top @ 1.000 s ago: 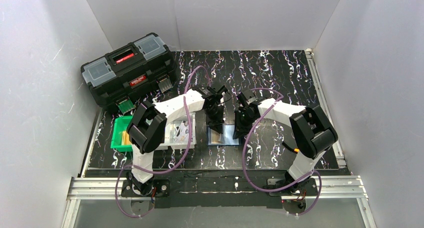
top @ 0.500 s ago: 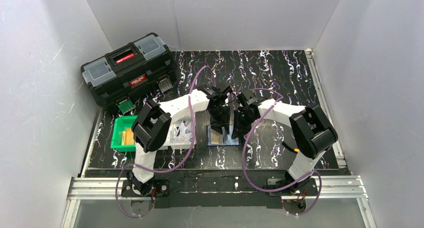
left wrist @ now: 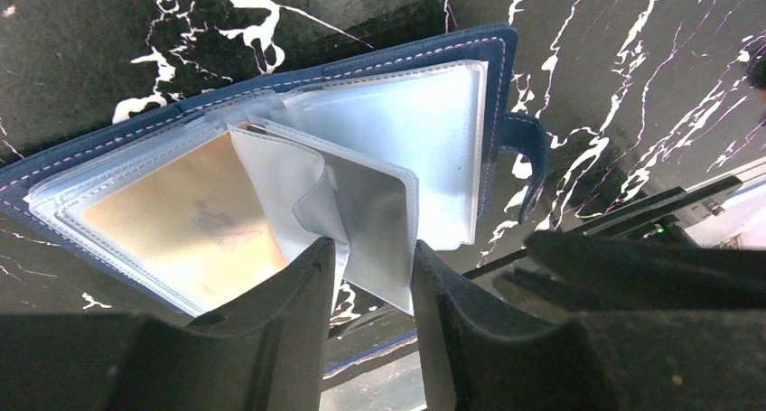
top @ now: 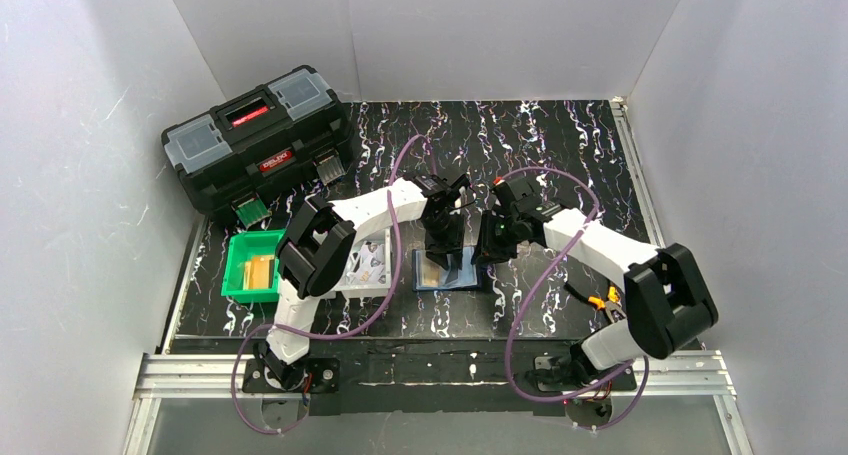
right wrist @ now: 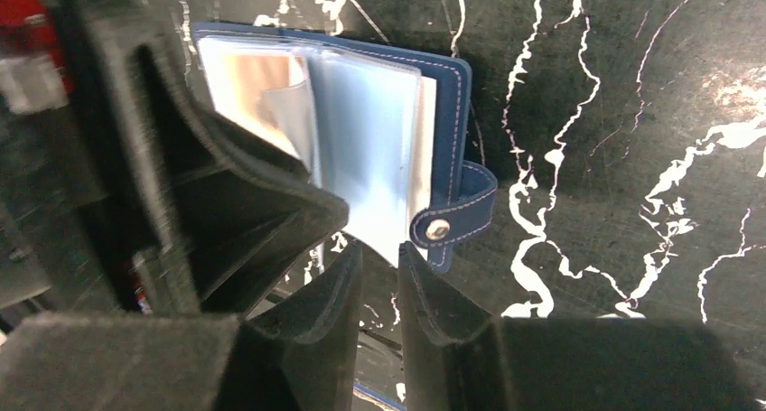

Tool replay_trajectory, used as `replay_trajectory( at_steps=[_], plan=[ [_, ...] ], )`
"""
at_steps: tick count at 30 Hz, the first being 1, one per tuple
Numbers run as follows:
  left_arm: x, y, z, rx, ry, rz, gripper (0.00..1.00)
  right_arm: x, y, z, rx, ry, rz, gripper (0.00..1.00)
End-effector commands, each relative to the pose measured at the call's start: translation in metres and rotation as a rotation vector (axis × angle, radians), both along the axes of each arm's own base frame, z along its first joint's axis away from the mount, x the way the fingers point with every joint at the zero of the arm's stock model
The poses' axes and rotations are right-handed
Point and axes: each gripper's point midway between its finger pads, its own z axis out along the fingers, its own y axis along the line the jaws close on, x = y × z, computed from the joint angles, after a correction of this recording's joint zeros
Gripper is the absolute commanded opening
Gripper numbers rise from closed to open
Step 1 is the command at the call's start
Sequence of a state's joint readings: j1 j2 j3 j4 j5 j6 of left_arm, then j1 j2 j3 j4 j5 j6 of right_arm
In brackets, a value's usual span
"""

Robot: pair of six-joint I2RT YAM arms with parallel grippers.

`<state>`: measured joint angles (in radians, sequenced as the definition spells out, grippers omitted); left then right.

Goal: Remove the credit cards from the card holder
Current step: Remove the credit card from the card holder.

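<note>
The navy card holder (top: 462, 278) lies spread open on the mat between both grippers. In the left wrist view its clear pockets (left wrist: 411, 131) fan out, and an orange-tan credit card (left wrist: 181, 221) sits inside the left pocket. My left gripper (left wrist: 372, 271) stands over the holder with its jaws pressed against a raised, buckled clear pocket leaf (left wrist: 366, 208). My right gripper (right wrist: 377, 262) is nearly closed, with nothing between its jaws, at the holder's right edge beside the snap strap (right wrist: 452, 221). From above, the left gripper (top: 441, 247) and the right gripper (top: 487, 250) flank the holder.
A green bin (top: 240, 287) holding orange cards (top: 262, 271) sits left of the arms. White printed slips (top: 366, 262) lie between the bin and the holder. A black toolbox (top: 255, 140) stands at the back left. White walls enclose the mat.
My left gripper has shifted slightly right over the holder. The right arm's elbow has swung out to the right and its gripper has backed off to the holder's right edge.
</note>
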<state>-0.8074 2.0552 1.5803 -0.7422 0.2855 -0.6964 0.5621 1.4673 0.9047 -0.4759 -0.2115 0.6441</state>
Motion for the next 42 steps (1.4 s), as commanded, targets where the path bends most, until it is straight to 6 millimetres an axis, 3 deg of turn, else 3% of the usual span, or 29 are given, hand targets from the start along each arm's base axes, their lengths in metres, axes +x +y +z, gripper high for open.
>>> replay_trajectory(
  at_steps=[1, 11, 25, 42],
  plan=[
    [0.002, -0.001, 0.003, 0.009, -0.006, -0.005, 0.35, -0.001, 0.002, 0.016, 0.049, -0.036, -0.005, 0.3],
    [-0.001, -0.002, 0.002, 0.001, 0.007, -0.013, 0.39, -0.009, 0.018, 0.015, 0.149, -0.054, 0.04, 0.22],
    [-0.013, -0.015, 0.011, -0.109, 0.114, -0.051, 0.47, -0.002, 0.025, 0.014, 0.238, -0.263, 0.143, 0.17],
    [0.003, 0.006, 0.036, -0.064, 0.012, -0.076, 0.58, -0.003, 0.019, 0.007, 0.193, -0.249, 0.138, 0.17]
  ],
)
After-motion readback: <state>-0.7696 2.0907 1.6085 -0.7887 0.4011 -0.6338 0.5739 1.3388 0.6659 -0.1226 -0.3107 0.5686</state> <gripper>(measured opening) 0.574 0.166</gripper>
